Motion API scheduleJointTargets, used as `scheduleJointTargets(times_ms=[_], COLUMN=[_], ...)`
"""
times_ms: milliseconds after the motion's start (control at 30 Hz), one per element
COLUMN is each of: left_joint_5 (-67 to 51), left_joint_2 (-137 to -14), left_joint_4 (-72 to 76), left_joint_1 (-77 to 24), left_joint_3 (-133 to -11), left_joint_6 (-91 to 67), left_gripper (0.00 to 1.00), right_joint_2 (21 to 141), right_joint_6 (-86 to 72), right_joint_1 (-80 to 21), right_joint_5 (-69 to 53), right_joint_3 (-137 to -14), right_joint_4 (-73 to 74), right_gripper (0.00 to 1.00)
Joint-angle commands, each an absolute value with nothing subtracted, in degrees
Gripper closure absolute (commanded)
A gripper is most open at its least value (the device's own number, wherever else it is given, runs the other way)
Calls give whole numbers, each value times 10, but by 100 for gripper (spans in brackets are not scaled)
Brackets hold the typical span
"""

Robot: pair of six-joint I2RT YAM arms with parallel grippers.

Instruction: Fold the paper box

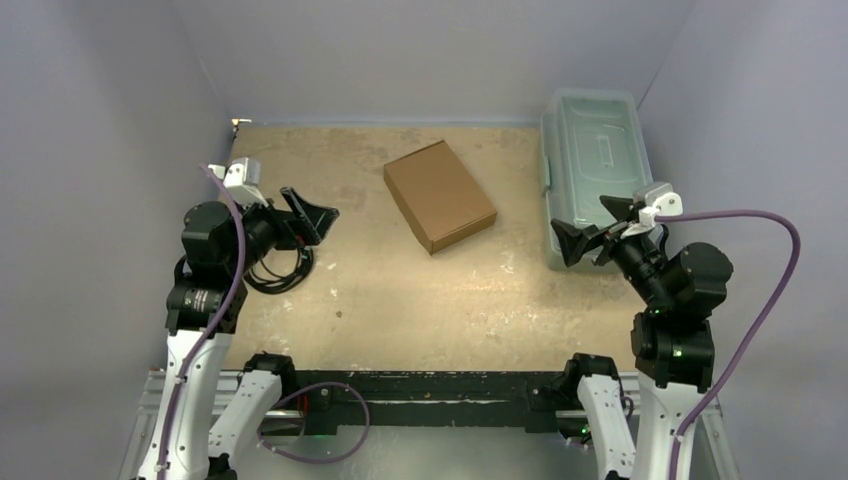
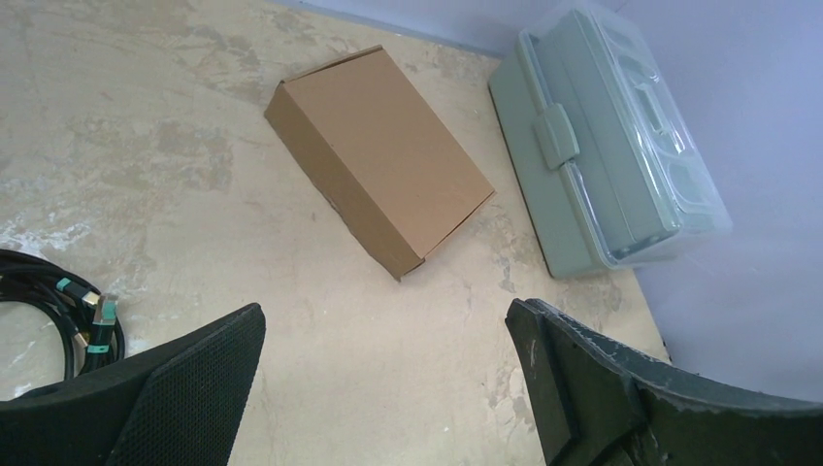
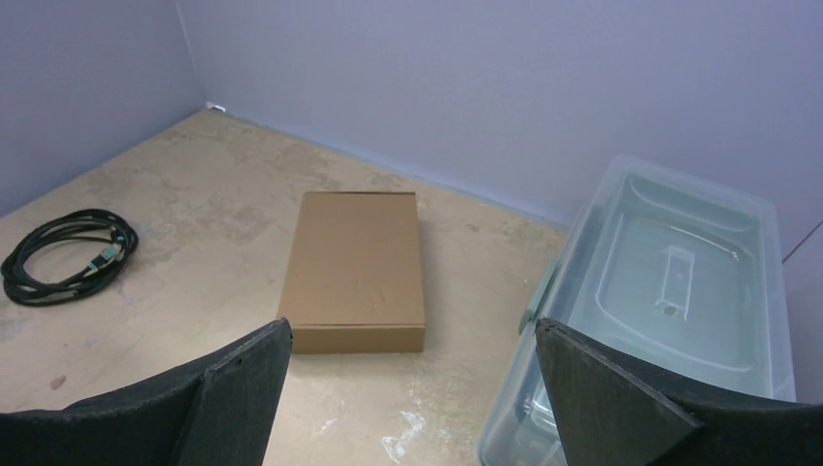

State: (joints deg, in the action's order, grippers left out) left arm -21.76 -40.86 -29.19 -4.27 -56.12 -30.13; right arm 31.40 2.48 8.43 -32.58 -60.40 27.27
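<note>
Both sets of fingers are spread wide and grip nothing: the left fingers (image 2: 184, 398) hang over the left edge of the counter (image 1: 400, 300), the right fingers (image 3: 611, 398) over its right edge, each well apart from the paper box (image 1: 440, 195). That box lies flat and closed on the middle of the counter, nearer the far edge and askew to every edge. It looks already folded into a shallow rectangular block of plain brown corrugated card, matte and smooth on top, with crisp creases. In the left wrist view, one side panel stands slightly proud at the box's lowest corner. As I judge it, that panel could spring out if nudged. A sideways push could skid the light box across the mottled tan counter toward the clear plastic bin (image 1: 595, 150) at the far right corner, and a hard pinch could dent the card. A coil of black cable (image 1: 280, 270) lies at the left edge.
</note>
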Motion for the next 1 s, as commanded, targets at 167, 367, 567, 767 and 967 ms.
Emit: scheduleJointTargets(times_ms=[167,367,567,767,967], left_joint_5=[-189,-179,-174,-140,-128], left_joint_2=[-413,-412,-412,-412,-414], left_joint_4=[-342,-347,-356,-372,-374], left_joint_1=[-45,-52,-60,-79,-88], left_joint_3=[-623,-625,-631,-647,-650], left_joint_6=[-252,-242,-232,-214,-205], left_gripper=[0,1,1,1,1], right_joint_2=[275,272,272,277,282], right_joint_6=[-30,-54,-55,-56,-55], right_joint_1=[87,87,87,87,87], right_joint_5=[-326,-265,-254,-246,-244], right_joint_3=[-603,-610,-612,-616,-619], right_joint_4=[255,247,246,239,235], right_gripper=[1,1,1,1,1])
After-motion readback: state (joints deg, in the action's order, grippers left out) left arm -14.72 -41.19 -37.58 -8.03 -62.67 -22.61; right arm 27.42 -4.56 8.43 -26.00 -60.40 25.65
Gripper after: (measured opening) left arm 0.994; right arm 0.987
